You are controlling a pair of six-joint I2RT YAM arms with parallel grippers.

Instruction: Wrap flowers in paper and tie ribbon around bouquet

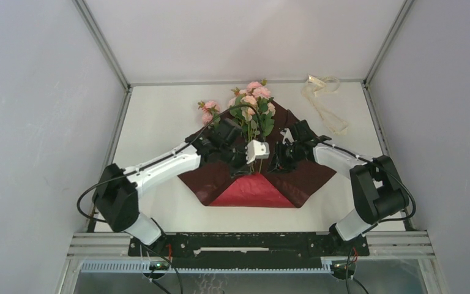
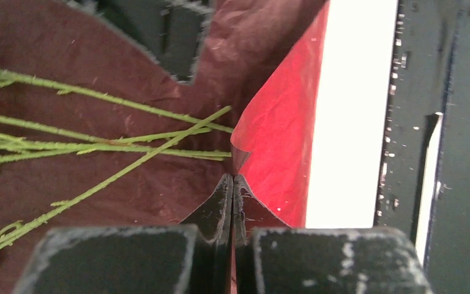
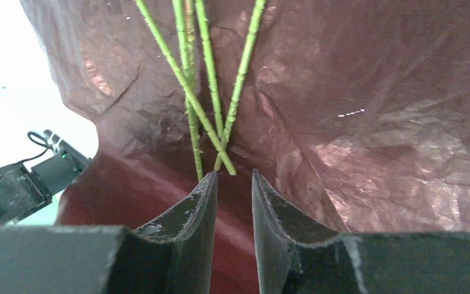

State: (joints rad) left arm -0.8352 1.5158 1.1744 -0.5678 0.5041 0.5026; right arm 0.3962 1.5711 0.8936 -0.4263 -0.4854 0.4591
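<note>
The flowers (image 1: 254, 101) lie on the paper (image 1: 309, 174), stalks running straight away from the right fingers (image 3: 199, 205), narrowly parted just short of their ends; the left fingers (image 2: 217, 205) seem pinched on its folded corner.

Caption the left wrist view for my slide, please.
Left pincer pinching the red paper fold beside the flowers' stalks.

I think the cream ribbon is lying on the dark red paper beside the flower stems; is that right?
Not quite. The ribbon is not on the paper. It lies on the bare table near the far right corner, well apart from the sheet, as the top external view shows. The flower stems do lie on the dark red paper.
</note>
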